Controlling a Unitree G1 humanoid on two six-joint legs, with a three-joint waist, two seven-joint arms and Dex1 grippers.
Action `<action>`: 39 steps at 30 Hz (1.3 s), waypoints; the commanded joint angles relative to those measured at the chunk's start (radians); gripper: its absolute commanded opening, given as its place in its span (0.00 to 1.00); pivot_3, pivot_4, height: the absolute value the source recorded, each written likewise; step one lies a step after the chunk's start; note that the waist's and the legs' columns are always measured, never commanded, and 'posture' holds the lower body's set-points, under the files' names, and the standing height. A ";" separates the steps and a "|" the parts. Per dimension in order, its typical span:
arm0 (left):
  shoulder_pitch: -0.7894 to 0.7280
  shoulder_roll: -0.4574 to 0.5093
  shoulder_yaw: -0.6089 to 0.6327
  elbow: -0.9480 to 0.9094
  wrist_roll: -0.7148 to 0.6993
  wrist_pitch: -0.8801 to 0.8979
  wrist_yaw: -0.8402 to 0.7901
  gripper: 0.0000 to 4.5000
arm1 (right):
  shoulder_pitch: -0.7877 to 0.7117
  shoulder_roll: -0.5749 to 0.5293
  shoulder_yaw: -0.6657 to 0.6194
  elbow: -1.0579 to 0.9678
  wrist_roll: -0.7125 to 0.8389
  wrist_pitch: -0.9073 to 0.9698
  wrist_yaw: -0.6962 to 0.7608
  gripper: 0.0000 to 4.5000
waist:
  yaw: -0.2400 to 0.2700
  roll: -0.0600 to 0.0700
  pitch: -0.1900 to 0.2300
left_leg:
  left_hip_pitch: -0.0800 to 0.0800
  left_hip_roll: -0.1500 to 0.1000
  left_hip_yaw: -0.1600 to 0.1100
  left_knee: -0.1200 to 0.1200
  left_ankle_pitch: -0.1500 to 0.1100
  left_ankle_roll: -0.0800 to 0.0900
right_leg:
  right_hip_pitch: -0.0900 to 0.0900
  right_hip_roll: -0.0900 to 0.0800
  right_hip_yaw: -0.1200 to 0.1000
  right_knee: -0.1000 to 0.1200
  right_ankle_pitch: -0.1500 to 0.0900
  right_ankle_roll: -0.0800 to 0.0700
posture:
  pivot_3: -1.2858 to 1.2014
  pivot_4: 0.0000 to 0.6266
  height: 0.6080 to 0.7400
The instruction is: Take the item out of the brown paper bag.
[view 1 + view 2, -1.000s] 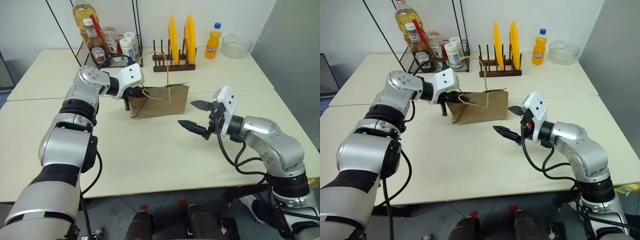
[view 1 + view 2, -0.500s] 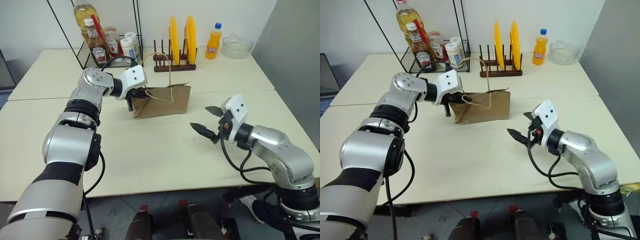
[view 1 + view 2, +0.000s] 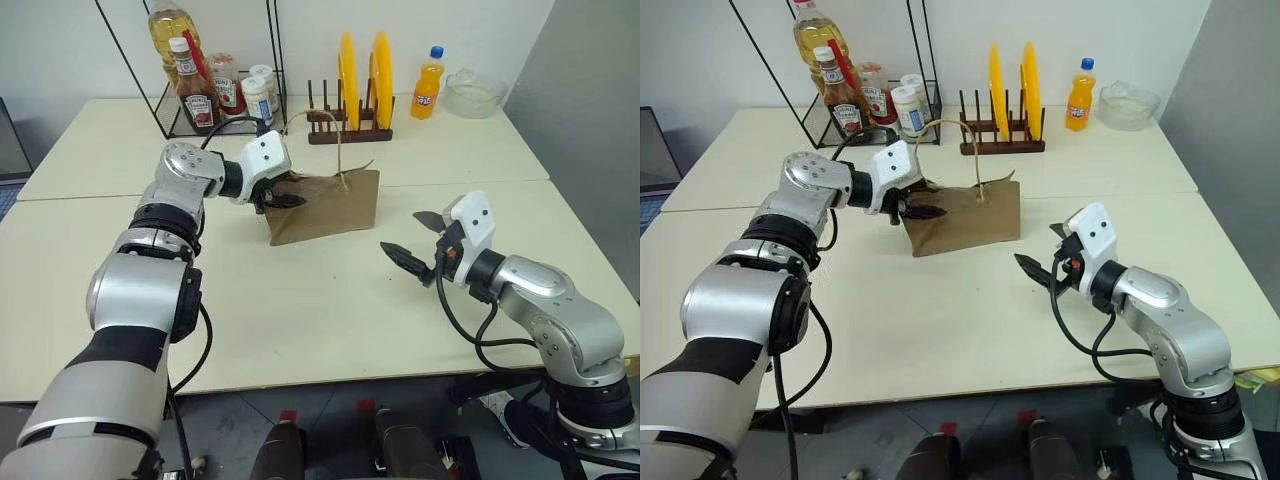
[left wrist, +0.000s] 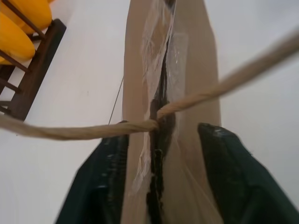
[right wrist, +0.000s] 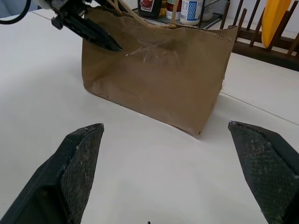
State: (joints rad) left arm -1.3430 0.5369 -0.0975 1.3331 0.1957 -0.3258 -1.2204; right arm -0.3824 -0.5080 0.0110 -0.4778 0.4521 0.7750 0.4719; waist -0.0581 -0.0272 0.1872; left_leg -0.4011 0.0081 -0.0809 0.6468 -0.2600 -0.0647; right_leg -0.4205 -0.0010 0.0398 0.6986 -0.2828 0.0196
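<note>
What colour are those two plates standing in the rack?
Bright yellow plates in the dark wooden rack, clearest in the left eye view.

The inside of the brown paper bag [image 3: 325, 207] cannot be seen from the head views, so whatever it holds stays hidden. In the left wrist view the bag's mouth [image 4: 160, 107] is a dark narrow slit, its contents unreadable, and both black fingers [image 4: 100, 186] are cut off by the bottom edge. The oil bottle [image 3: 167, 28] at upper left is cropped by the frame's top.
</note>
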 commanded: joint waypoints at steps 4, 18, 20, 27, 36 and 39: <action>-0.034 0.128 0.031 -0.079 -0.041 0.015 -0.135 0.99 | -0.013 0.004 -0.047 -0.043 0.014 -0.007 -0.013 1.00 | -0.001 0.000 0.000 | 0.000 0.000 0.000 0.000 0.000 0.000 | 0.000 0.000 0.000 0.000 0.000 0.000 | 0.52 0.24 1.00; 0.010 0.190 0.217 -0.107 -0.207 0.223 0.021 0.99 | -0.194 0.010 -0.011 0.205 -0.160 -0.154 -0.052 1.00 | 0.002 0.000 0.000 | -0.001 0.000 0.000 0.008 0.000 0.000 | 0.001 0.000 0.000 0.002 0.001 0.002 | 0.52 0.24 1.00; 0.044 0.202 0.231 -0.162 -0.243 0.263 -0.042 0.99 | -0.288 0.005 0.004 0.341 -0.188 -0.209 -0.021 1.00 | -0.004 0.000 0.000 | 0.000 0.000 0.001 0.010 0.000 0.000 | 0.001 0.000 0.001 0.004 0.001 0.002 | 0.52 0.24 1.00; 0.672 0.291 0.401 -1.099 -0.533 0.796 -0.033 0.99 | -0.789 0.119 0.078 1.155 -0.340 -0.579 0.070 1.00 | -0.065 0.003 0.000 | 0.002 0.006 0.002 0.007 0.002 -0.004 | -0.001 -0.003 0.004 0.011 -0.002 -0.003 | 0.52 0.24 1.00; 1.347 -0.032 0.589 -1.944 -0.746 1.148 0.469 0.99 | -1.114 0.313 0.054 1.748 -0.447 -0.817 0.027 1.00 | -0.056 0.002 -0.001 | 0.004 0.005 0.004 0.001 0.000 0.000 | 0.000 -0.010 0.004 0.012 -0.003 -0.005 | 0.52 0.24 1.00; 1.436 -0.120 0.548 -2.032 -0.745 1.136 0.568 0.99 | -1.137 0.352 0.075 1.787 -0.497 -0.844 0.019 1.00 | -0.034 0.002 -0.001 | 0.003 0.004 0.002 0.005 0.000 0.000 | 0.000 -0.011 0.004 0.013 -0.003 -0.005 | 0.52 0.24 1.00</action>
State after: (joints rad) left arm 0.0853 0.4287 0.4604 -0.6238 -0.5334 0.8247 -0.7037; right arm -1.4732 -0.1589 0.0827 1.3138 -0.0211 -0.0313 0.4984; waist -0.0925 -0.0251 0.1864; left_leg -0.3980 0.0124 -0.0795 0.6519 -0.2599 -0.0650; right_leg -0.4194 -0.0113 0.0434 0.7120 -0.2854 0.0147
